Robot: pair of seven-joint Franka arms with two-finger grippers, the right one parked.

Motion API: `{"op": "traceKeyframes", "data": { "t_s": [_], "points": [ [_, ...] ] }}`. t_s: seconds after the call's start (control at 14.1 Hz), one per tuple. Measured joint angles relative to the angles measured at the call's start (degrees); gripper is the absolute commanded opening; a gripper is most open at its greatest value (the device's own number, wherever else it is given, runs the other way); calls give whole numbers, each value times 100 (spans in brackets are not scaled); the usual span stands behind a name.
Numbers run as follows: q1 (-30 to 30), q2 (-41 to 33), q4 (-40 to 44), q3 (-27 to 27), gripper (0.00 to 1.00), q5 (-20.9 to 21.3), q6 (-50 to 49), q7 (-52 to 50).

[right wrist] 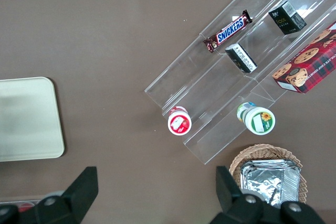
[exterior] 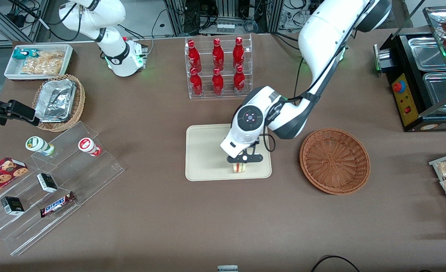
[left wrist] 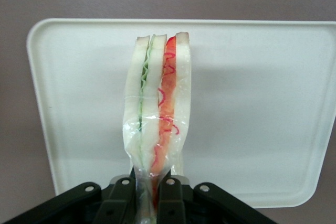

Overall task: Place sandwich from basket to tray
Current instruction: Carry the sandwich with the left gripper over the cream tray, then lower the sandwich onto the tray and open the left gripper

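My left gripper (exterior: 242, 160) hangs over the cream tray (exterior: 204, 158), near the tray's edge closest to the front camera. It is shut on the clear-wrapped sandwich (exterior: 239, 167), whose pale bread and red filling show just below the fingers. In the left wrist view the sandwich (left wrist: 156, 108) stands out from the gripper (left wrist: 147, 195) on edge, pinched at its narrow end, with the tray (left wrist: 262, 119) beneath it. The reddish-brown wicker basket (exterior: 335, 161) sits beside the tray toward the working arm's end and holds nothing.
A clear rack of red bottles (exterior: 218, 66) stands farther from the front camera than the tray. Toward the parked arm's end are clear stepped shelves (exterior: 56, 177) with snacks, a tan wicker basket with foil trays (exterior: 58, 101) and a white bin (exterior: 37, 60). A black food warmer (exterior: 423, 79) stands past the basket.
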Motion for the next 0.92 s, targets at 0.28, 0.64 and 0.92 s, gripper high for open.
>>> {"op": "traceKeyframes", "data": {
  "t_s": [0.28,0.64,0.92],
  "points": [
    [-258,400,370,22,17,0,-2,-306],
    [-341,517,483,97,100,0,-2,-511],
    [-402,501,544,420,100,1,-5,-595]
  ]
}}
